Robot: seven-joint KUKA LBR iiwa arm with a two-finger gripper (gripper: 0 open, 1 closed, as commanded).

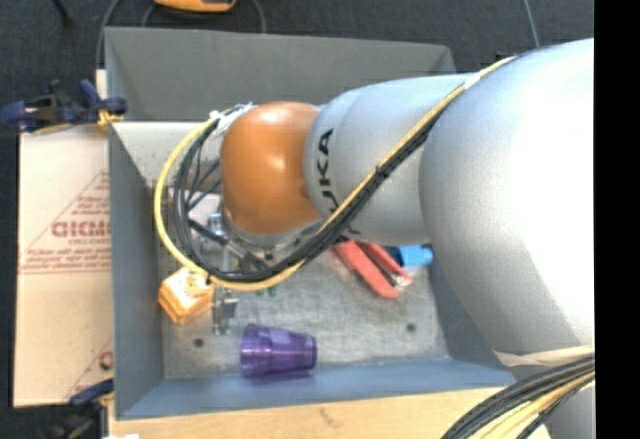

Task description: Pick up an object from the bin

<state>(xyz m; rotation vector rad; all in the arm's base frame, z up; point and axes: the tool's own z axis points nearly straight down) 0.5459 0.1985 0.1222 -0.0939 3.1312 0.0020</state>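
Observation:
My gripper (222,315) hangs below the orange wrist cover in the front left part of the bin, low over the floor. An orange and yellow block (184,297) lies just to its left, touching it or nearly so. A purple plastic cup (277,350) lies on its side just to the front right of the gripper, near the front wall. Nothing can be seen held in the gripper.
A red tool with long handles (370,269) lies right of centre, partly under the arm, with a blue thing (416,255) beside it. The arm and its cables cover the bin's middle and right. Bare floor shows between the cup and the red tool.

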